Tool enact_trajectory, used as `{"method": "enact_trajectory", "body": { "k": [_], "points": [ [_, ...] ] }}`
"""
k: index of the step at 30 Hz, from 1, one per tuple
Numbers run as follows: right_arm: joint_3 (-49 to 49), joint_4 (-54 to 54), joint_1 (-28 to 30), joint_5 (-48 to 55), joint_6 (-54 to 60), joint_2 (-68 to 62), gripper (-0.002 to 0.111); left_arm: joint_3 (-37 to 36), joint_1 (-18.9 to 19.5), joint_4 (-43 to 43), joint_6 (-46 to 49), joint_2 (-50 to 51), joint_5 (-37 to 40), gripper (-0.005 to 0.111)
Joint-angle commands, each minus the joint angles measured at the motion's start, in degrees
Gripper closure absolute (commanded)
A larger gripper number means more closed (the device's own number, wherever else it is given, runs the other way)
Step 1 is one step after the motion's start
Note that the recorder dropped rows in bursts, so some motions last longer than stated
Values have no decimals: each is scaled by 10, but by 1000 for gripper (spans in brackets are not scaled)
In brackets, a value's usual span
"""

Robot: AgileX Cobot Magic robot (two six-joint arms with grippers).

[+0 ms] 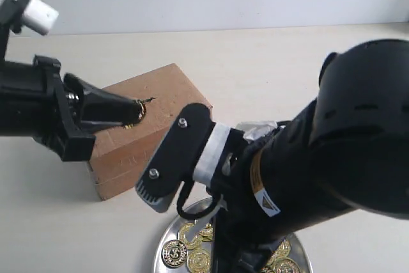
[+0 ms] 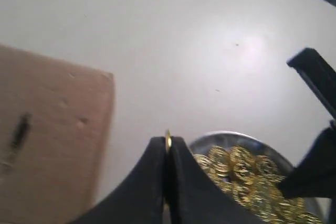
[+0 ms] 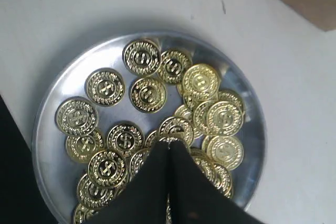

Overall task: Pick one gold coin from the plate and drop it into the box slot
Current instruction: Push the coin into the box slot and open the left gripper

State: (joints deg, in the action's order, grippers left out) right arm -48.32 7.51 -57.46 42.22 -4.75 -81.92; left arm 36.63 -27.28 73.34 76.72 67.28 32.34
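Warning-triangle sticker (image 1: 266, 202) sits on the right arm (image 1: 348, 158).

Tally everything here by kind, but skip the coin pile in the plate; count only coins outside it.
box: 1
plate: 1
grippers: 2, the left gripper and the right gripper
coin outside the plate: 1, pinched in the left gripper
Total: 5

The right arm (image 1: 358, 151) is bulky, rounded, glossy black. A white band (image 1: 213, 149) rings it; ahead of the band sits a flat black bracket (image 1: 171, 158) with two silver screws (image 1: 183, 122), under the band a looped black cable (image 1: 179, 206), behind it a yellow warning sticker (image 1: 264, 200). The left end effector (image 1: 136, 112) is a black wedge.
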Motion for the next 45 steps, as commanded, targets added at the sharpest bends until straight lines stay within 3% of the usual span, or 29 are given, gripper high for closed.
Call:
{"method": "enact_trajectory", "body": {
  "k": [1, 7, 9, 15, 25, 45],
  "points": [
    [41, -1, -2, -42, 5, 6, 108, 53, 0, -163, -9, -17, -86, 107],
    [103, -1, -2, -226, 33, 53, 108, 110, 65, -192, 41, 73, -77, 107],
    [131, 0, -2, -263, 33, 85, 108, 143, 79, -183, 72, 128, -39, 107],
    [143, 0, -2, -260, 33, 102, 108, 217, 79, -168, 116, 246, 52, 107],
    [143, -1, -2, -260, 33, 102, 108, 221, 79, -157, 118, 291, 16, 107],
    [143, 0, -2, -260, 33, 102, 108, 221, 79, -160, 101, 303, 31, 107]
  ]
}}
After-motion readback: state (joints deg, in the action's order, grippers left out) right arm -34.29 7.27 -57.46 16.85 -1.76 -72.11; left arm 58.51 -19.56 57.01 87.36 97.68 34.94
